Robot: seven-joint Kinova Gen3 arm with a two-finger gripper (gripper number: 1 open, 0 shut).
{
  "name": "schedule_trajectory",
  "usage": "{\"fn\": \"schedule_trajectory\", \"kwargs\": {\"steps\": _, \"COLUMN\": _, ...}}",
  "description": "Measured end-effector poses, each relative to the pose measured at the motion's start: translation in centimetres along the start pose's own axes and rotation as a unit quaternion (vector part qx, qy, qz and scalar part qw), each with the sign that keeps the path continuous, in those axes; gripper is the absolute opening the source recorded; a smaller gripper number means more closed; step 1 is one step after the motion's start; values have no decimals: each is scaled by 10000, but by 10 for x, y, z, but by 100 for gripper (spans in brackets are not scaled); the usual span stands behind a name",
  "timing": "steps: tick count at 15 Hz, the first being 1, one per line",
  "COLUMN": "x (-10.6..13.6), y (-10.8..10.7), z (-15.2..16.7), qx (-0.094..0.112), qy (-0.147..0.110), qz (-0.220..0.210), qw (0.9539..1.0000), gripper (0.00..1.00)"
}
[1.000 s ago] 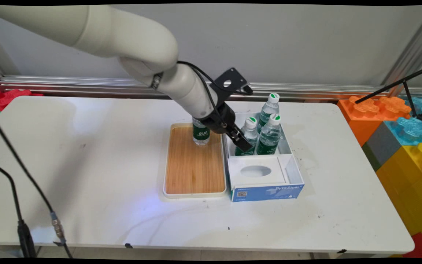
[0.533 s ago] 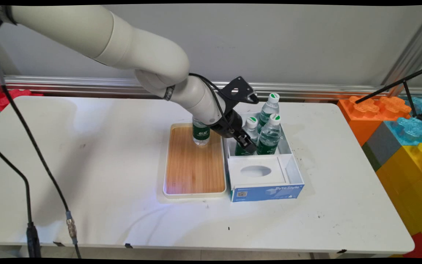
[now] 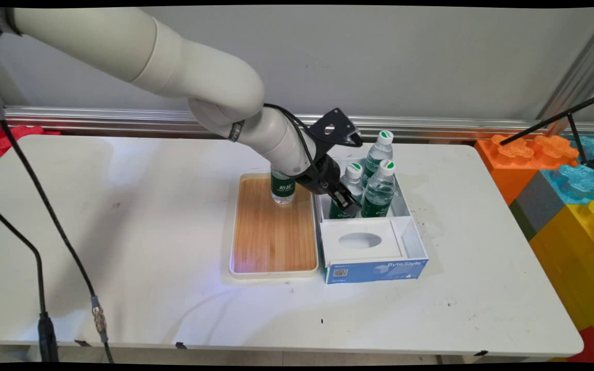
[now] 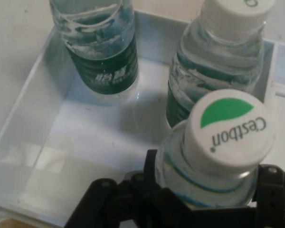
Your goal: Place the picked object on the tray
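**Gripper set around a bottle in the box**

Your gripper is down inside the white box, and in the hand view its black fingers sit on either side of the near bottle, just under the neck. The bottle fills the space between them, but you cannot tell from either view whether the pads are pressing on it or only flanking it. Its white cap carries a green mark and the word "Cestbon".

Just beyond that bottle, in the hand view, you see a second bottle nearly touching it, and off to one side a third bottle standing apart against the box wall. All three are upright, clear, with green labels. In the main view the same three stand together in the far compartment of the box, the gripper reaching in from the tray side.

On the arm side of the gripper, the wooden tray lies right against the box. A fourth bottle stands upright at the tray's far end, partly hidden by the wrist.

Nearer the camera than the gripper, the box's other compartment holds a white insert with an oval opening. Everything rests on the white table.

Well away, past the table's end, coloured blocks are stacked.
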Motion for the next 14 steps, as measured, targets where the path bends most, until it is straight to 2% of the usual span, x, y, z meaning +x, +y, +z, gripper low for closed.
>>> {"fn": "schedule_trajectory", "kwargs": {"steps": 6, "x": 30, "y": 10, "z": -50, "qx": 114, "qy": 100, "qz": -49, "qw": 9999, "gripper": 0}}
{"fn": "schedule_trajectory", "kwargs": {"steps": 10, "x": 52, "y": 15, "z": -104, "qx": 249, "qy": 131, "qz": -69, "qw": 9996, "gripper": 0}}
{"fn": "schedule_trajectory", "kwargs": {"steps": 14, "x": 50, "y": 10, "z": -146, "qx": 348, "qy": 7, "qz": -69, "qw": 9994, "gripper": 0}}
